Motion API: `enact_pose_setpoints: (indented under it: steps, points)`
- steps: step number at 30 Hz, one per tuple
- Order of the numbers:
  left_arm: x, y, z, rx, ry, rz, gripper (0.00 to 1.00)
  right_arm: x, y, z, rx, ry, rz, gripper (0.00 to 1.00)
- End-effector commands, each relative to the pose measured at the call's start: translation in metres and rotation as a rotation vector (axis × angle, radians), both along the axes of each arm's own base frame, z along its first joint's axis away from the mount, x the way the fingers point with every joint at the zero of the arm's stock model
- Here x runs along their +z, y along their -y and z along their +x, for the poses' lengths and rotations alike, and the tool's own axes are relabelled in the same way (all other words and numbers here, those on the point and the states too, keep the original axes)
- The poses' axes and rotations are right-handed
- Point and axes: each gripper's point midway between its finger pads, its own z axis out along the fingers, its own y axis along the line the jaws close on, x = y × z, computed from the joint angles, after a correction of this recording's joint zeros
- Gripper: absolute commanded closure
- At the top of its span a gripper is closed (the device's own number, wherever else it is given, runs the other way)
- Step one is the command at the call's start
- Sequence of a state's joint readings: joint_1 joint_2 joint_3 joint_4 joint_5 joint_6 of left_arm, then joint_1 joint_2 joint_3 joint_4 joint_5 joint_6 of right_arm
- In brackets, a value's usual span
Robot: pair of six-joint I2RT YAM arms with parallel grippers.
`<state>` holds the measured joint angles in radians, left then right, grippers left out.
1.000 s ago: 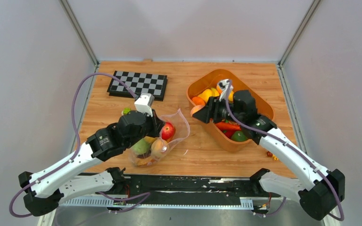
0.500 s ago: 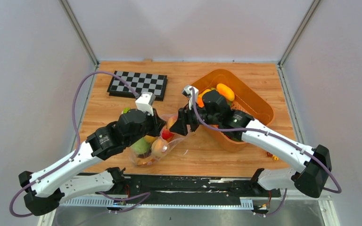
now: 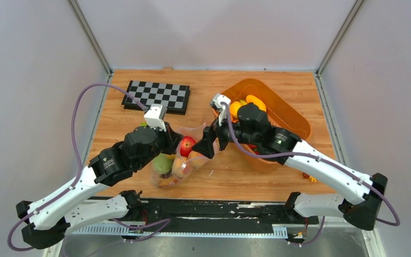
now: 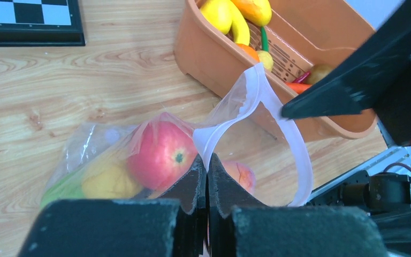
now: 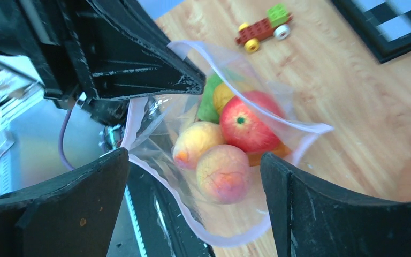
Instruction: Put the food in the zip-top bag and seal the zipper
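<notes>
The right tool (image 3: 207, 144) has swung from the tub (image 3: 291, 115) to the zip-top bag (image 4: 298, 155) at mid-frame and spread apart, peach (image 5: 223, 174) dropped in, left tool (image 4: 207, 176) pinching its rim; likely next, more food (image 3: 254, 100).

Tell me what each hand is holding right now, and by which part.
Left hand pinches the zip-top bag by its mouth rim. Right hand is open, holding nothing.
</notes>
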<state>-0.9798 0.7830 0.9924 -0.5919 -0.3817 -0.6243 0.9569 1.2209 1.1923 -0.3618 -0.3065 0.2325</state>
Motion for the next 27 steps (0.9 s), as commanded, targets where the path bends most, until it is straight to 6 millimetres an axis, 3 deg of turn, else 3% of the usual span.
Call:
enact_pose_setpoints:
  steps: [1, 5, 7, 10, 19, 24, 27]
  points:
    - [0.032, -0.006, 0.006, 0.047, 0.069, -0.085, 0.98, 0.06, 0.04, 0.03, -0.257, 0.189, 0.118, 0.07]
    - [0.028, -0.004, 0.005, 0.041, 0.056, -0.081, 0.98, 0.041, 0.118, 0.089, -0.75, 0.218, 0.014, 0.1]
    - [0.028, -0.004, 0.004, 0.039, 0.055, -0.082, 0.98, 0.025, 0.148, 0.106, -0.853, 0.187, -0.046, 0.13]
    - [0.028, -0.004, 0.005, 0.04, 0.056, -0.08, 0.98, 0.0, 0.176, 0.128, -0.907, 0.075, -0.069, 0.14]
    - [0.028, -0.005, 0.002, 0.032, 0.051, -0.082, 0.97, -0.081, 0.213, 0.175, -0.999, -0.133, -0.257, 0.09]
    - [0.022, -0.004, 0.0, 0.026, 0.039, -0.085, 0.98, -0.091, 0.231, 0.207, -1.066, -0.065, -0.403, 0.09]
    - [0.022, -0.002, 0.0, 0.018, 0.037, -0.089, 0.97, -0.095, 0.232, 0.233, -1.048, 0.029, -0.472, 0.14]
